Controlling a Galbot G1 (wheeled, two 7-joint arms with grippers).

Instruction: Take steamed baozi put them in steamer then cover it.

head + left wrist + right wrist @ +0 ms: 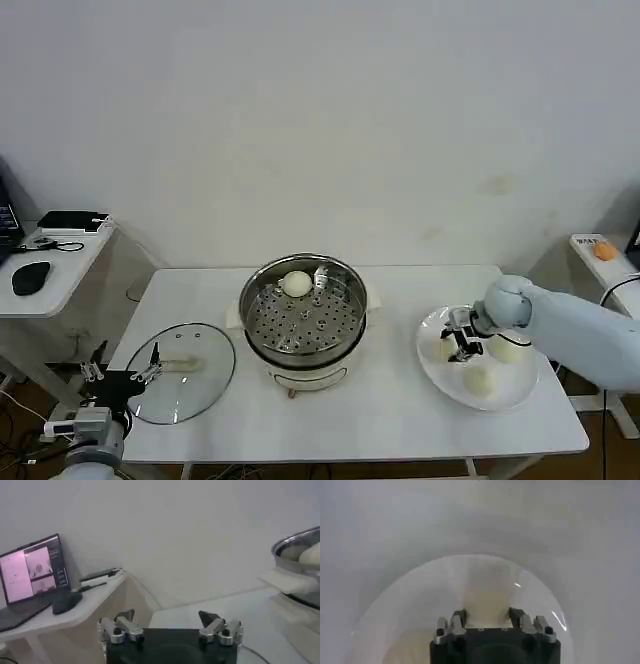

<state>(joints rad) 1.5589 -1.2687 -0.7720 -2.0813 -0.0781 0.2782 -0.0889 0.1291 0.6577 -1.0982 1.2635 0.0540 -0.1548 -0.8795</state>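
The steamer (252,297) stands mid-table with one steamed baozi (297,284) on its perforated tray. A white plate (437,377) at the right carries two free baozi (480,379) (510,349) and a third one at its left side. My right gripper (462,347) is down on that third one. In the right wrist view this baozi (485,600) fills the gap of the right gripper (487,615), touching both fingers, just above the plate (405,610). My left gripper (122,375) hovers open by the table's left front corner, and the left gripper (167,617) holds nothing.
The round glass lid (205,390) lies flat on the table left of the steamer, beside the left gripper. A small side table (60,275) with a mouse and devices stands at far left; a laptop (32,570) sits on it. The steamer rim (295,542) shows in the left wrist view.
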